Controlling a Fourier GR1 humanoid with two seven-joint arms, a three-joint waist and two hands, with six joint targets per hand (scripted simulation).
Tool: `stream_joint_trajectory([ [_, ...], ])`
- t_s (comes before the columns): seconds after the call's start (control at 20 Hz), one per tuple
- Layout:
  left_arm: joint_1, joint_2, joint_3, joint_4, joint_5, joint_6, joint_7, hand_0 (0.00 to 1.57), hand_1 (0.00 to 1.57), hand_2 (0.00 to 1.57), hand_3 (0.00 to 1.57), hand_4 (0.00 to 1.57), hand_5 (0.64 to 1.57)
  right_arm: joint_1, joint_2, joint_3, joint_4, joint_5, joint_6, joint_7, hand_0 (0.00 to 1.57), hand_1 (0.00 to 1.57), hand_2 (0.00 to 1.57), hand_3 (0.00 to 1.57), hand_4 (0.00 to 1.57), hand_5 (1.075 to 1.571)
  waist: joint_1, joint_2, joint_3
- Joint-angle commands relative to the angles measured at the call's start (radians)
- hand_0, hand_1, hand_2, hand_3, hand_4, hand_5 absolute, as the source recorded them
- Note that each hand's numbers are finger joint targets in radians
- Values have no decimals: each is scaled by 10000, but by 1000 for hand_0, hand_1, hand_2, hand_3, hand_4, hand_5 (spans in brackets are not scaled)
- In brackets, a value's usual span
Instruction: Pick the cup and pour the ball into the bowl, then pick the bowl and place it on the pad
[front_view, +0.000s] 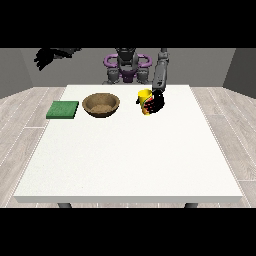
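Right of the frame's centre, in its upper half, the yellow cup (144, 99) stands on the white worktop (128, 160), and the hand at the view's right (154, 102) has its black fingers wrapped round the cup's right side, grasping it. The brown bowl (101, 105) sits to the cup's left on the worktop, well apart from it, and the green pad (63, 109) lies further left, near the worktop's left edge. The hand at the view's left (45, 56) hangs raised in the frame's upper left, off the worktop and holding nothing; whether its fingers are curled I cannot tell.
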Motion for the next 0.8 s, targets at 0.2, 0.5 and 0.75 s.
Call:
stream_joint_trajectory([
  [0.2, -1450, -61, -2131, 283, -3203, 2365, 3563, 1289, 1289, 1571, 1571, 1188, 1538, -39, -151, 150, 1327, -207, 311, 889, 0, 0, 0, 226, 191, 1569, 68, -2338, 43],
  [0.5, -2925, -574, -4057, 1794, -6416, 3156, 6304, 1333, 1333, 1571, 1571, 1148, 1552, 57, 58, 190, 2096, -115, 444, 513, 0, 0, 0, 233, 322, 1568, 140, -2825, 51],
  [0.75, -3310, -857, -5910, 1995, -7717, 2669, 8756, 1303, 1303, 1571, 1571, 1122, 1559, -80, -290, -279, 3290, -196, 566, 295, 0, 0, 0, 0, 407, 1568, 554, -3361, 21],
])
